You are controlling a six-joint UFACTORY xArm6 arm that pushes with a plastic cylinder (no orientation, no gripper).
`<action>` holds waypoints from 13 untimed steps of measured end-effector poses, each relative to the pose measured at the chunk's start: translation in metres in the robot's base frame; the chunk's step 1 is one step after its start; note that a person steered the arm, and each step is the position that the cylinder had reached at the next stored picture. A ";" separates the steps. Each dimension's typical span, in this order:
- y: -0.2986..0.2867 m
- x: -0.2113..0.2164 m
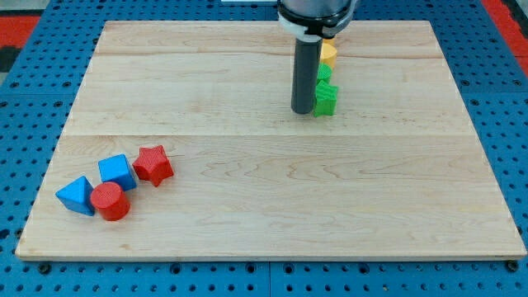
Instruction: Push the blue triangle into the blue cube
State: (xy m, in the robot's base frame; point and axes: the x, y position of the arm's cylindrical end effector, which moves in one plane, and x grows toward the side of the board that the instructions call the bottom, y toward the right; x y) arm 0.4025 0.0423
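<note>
With no jaws to open or shut, my tip (302, 111) rests touching the green block (327, 99), well apart from the blue triangle (76, 195), which sits beside the blue cube (116, 171) toward the view's bottom-left, unpushed.

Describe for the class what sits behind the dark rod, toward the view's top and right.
Behind my tip, a green block pokes out at its right, with a yellow block above it. The rod covers their left parts, so their full shapes and anything further behind cannot be seen.
</note>
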 end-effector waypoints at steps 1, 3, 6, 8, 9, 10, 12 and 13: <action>-0.002 0.046; -0.002 0.049; -0.054 0.178; -0.198 0.212; -0.308 0.210; -0.335 0.175; -0.237 0.125; -0.206 0.125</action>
State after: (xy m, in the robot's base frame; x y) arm 0.5275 -0.1638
